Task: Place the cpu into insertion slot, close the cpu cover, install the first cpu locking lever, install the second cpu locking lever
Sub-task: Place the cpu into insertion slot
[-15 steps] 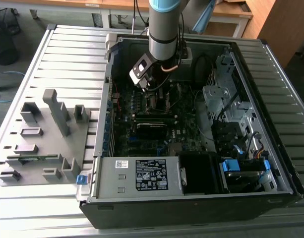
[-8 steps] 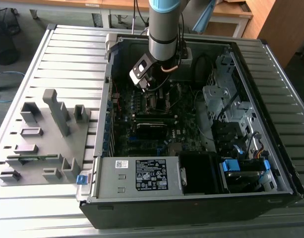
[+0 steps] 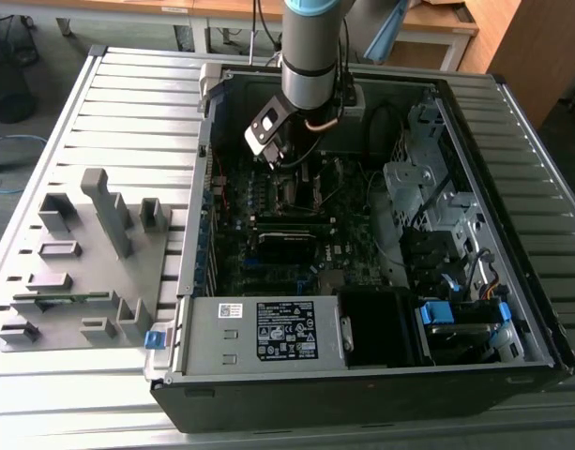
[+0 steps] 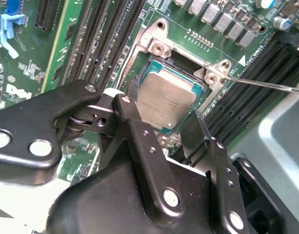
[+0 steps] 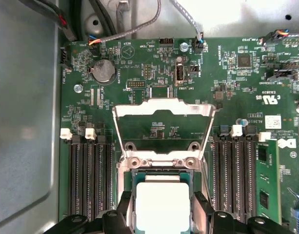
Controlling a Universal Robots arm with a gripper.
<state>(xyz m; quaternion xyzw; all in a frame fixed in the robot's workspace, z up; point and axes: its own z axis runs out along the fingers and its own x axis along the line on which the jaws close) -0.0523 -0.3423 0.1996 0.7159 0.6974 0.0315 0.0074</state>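
- The black two-fingered gripper [image 4: 166, 106] clasps the cpu [image 4: 166, 92], a small flat square chip with a silver-grey metal top, by two opposite edges.
- The cpu is at the dark socket [image 4: 177, 61] on the green motherboard [image 5: 227, 87].
- The cpu cover [image 5: 161, 108], a thin silvery metal frame, stands hinged open beside the socket.
- In the exterior view, the grey arm [image 3: 310, 56] reaches into the open black computer case [image 3: 362, 403].

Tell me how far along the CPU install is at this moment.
Nothing looks finished yet. In hand: the gripper straddles the cpu, which sits in or just over the socket; I cannot tell whether it is fully seated. Left: the cpu cover stands raised open, and a thin locking lever sticks out unlatched beside the socket, so the cover and both levers are not yet done.
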